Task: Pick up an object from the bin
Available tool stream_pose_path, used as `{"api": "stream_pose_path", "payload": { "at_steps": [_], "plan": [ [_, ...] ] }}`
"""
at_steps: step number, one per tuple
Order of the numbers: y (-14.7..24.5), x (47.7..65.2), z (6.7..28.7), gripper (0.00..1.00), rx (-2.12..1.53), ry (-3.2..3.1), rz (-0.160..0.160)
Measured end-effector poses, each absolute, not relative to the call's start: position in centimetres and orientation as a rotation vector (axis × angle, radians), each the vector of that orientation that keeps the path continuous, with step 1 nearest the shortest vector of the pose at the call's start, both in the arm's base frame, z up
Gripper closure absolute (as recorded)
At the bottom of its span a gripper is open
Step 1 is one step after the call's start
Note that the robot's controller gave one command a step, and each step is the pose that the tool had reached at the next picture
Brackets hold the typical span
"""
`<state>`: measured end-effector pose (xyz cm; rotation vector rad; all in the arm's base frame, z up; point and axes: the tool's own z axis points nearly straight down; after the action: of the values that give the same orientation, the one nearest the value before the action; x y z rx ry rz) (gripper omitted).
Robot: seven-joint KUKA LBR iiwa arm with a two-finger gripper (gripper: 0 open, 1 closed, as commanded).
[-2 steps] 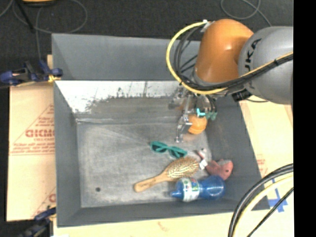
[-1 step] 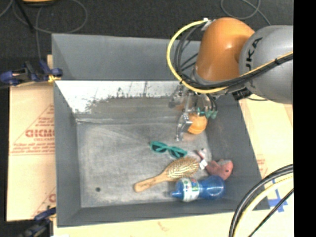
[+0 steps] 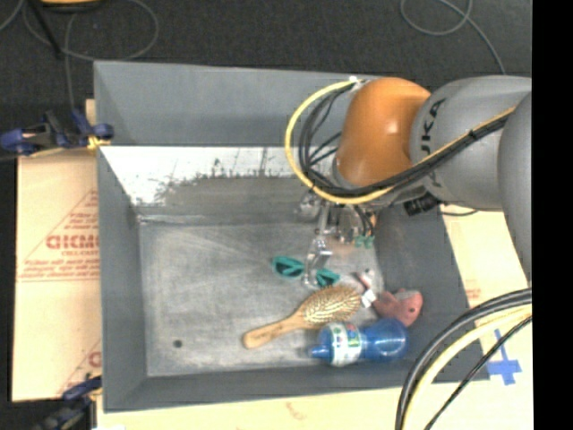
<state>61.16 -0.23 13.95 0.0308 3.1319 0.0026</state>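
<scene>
My arm point(image 3: 474, 141) comes in from the right and bends down over the bin point(image 3: 121, 267), with the orange wrist cover point(image 3: 380, 133) on top and cables point(image 3: 294, 146) looped beside it. My gripper point(image 3: 318, 262) points down at the floor, right of centre, its tip at a small teal thing point(image 3: 288, 266). I cannot tell whether it is clenched or released. Just below lie a wooden hairbrush point(image 3: 313, 313), a blue bottle point(image 3: 363, 341) and a pinkish lump point(image 3: 400, 305). My casing shows the letters "KA". The bottle's label is too small to read.
</scene>
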Motion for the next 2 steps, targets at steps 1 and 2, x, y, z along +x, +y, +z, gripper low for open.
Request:
{"api": "stream_pose_path", "payload": {
  "at_steps": [1,2],
  "plan": [
    [-0.2,60.5,11.8,0.0,0.048,3.139,0.006],
    [-2.7,62.0,11.4,0.0,0.184,3.139,-0.003]
  ]
}}
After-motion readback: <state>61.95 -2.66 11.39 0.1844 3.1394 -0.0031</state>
